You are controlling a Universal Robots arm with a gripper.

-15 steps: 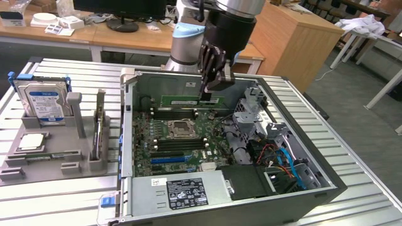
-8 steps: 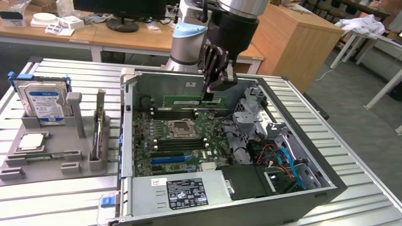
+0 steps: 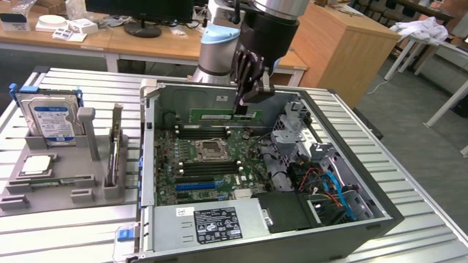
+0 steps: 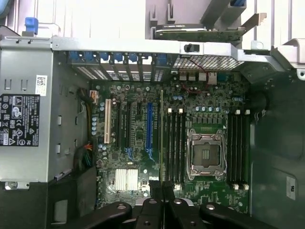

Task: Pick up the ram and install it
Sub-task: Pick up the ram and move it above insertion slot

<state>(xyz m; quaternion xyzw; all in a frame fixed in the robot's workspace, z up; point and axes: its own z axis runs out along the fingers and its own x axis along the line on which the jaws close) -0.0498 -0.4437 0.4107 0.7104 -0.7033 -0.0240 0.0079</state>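
Gripper (image 3: 244,105) pinched on ram (image 3: 216,115) nr one end, above mobo (image 3: 212,161); off-centre hold could tilt it & jam in the slot.

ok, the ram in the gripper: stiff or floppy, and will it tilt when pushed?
Likely stiff: the ram juts straight out sideways from the gripper without sagging. Probably light, being so thin edge-on in the wrist view. Held near one end, it may pivot when pushed.

The arm (image 3: 219,46) reaches straight down, its hand (image 3: 244,105) pointing downward with fingers (image 4: 150,213) pinched nearly together.
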